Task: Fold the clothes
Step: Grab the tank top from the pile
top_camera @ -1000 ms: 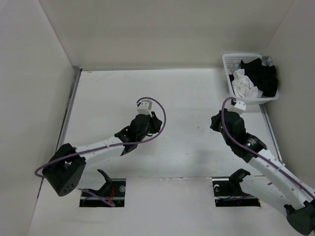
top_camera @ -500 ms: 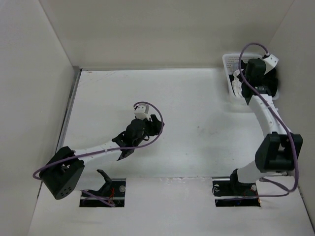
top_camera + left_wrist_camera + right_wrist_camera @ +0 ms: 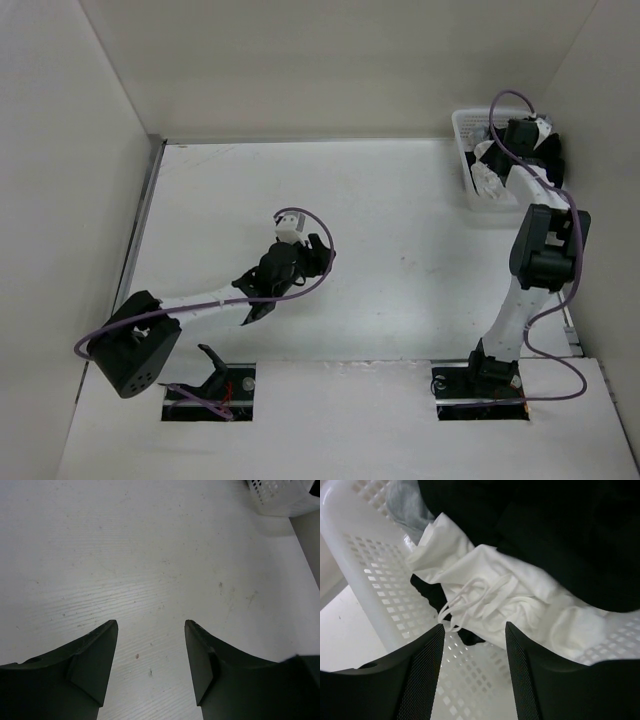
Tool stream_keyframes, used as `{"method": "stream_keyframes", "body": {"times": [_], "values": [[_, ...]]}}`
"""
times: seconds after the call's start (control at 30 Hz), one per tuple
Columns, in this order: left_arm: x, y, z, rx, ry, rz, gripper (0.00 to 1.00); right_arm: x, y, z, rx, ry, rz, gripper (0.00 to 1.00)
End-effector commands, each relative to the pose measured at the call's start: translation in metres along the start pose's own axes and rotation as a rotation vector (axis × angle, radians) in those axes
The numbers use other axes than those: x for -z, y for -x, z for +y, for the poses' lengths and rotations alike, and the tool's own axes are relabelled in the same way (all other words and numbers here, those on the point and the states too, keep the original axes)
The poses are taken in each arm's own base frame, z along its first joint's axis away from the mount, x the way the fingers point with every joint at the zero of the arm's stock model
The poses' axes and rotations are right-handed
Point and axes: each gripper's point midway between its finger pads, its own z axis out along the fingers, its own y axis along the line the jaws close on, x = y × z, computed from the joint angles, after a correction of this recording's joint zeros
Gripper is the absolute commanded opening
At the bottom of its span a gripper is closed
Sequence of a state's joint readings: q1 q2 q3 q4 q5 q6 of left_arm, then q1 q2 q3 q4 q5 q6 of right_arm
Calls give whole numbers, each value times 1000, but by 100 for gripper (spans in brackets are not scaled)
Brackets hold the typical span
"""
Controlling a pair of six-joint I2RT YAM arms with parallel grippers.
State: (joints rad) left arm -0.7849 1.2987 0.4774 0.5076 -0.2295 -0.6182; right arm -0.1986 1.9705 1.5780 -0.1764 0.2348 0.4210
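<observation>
Evidently, the white camisole (image 3: 530,605) is seen crumpled in the lattice basket (image 3: 370,580) beside black garments (image 3: 555,530), just beneath the open, empty right end effector (image 3: 474,626), and, being judged light and limp, it is best pinched at bunched fabric near the thin straps (image 3: 470,596).
</observation>
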Motion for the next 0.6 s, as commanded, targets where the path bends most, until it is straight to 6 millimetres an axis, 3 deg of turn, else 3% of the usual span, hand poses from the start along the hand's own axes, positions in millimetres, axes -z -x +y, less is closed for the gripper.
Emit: {"method": "stream_keyframes", "body": {"times": [0.0,0.2,0.37,0.43,0.47,0.53,0.57], "values": [[-4,8,-7,27,-39,-37,55,-7,18,32,0,106,-26,57],[-8,7,-1,35,-29,-34,55,-35,-7,32,-67,95,30,53],[-10,7,3,43,-16,-35,55,-42,-14,34,-97,118,60,49],[-10,6,4,45,-13,-33,55,-43,-11,36,-109,132,65,40],[-11,6,4,44,-13,-32,55,-42,-9,39,-117,144,65,32],[-11,6,4,45,-13,-33,54,-39,-2,40,-142,155,57,5],[-11,6,5,45,-12,-34,54,-34,4,41,-158,162,43,0]]}}
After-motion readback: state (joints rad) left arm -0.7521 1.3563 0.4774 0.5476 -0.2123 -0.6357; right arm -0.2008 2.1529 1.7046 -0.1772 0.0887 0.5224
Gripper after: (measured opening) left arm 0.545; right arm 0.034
